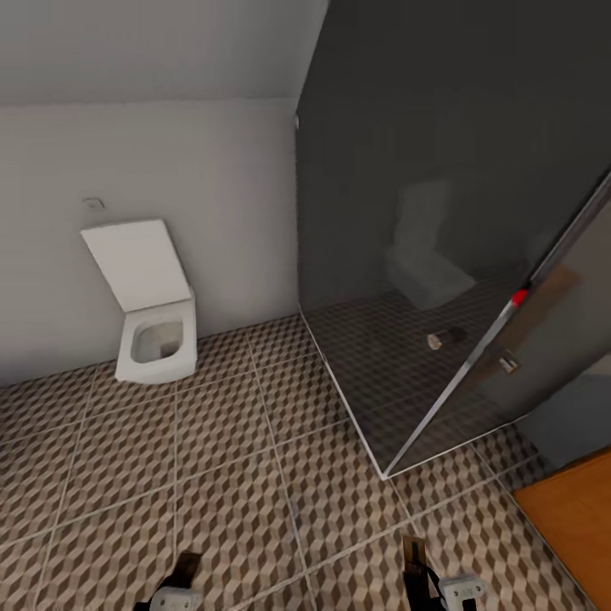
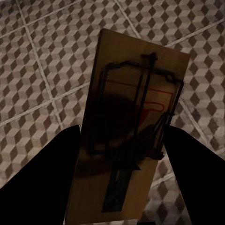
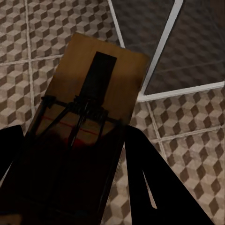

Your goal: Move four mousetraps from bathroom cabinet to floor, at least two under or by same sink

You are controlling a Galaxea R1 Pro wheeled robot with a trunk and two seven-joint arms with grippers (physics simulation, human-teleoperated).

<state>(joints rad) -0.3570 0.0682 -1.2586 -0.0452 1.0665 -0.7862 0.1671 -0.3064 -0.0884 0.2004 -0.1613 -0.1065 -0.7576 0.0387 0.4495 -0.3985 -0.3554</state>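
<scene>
Left tool (image 2: 119, 154) pinches one mousetrap (image 2: 133, 122); right tool (image 3: 70, 154) pinches another mousetrap (image 3: 89, 112), both held above bathroom floor (image 1: 238, 475) beside toilet (image 1: 153, 314) and glass shower enclosure (image 1: 407, 356)

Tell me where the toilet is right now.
In the head view the toilet stands at left against the white wall, lid up, on the floor, left of the glass shower.
</scene>
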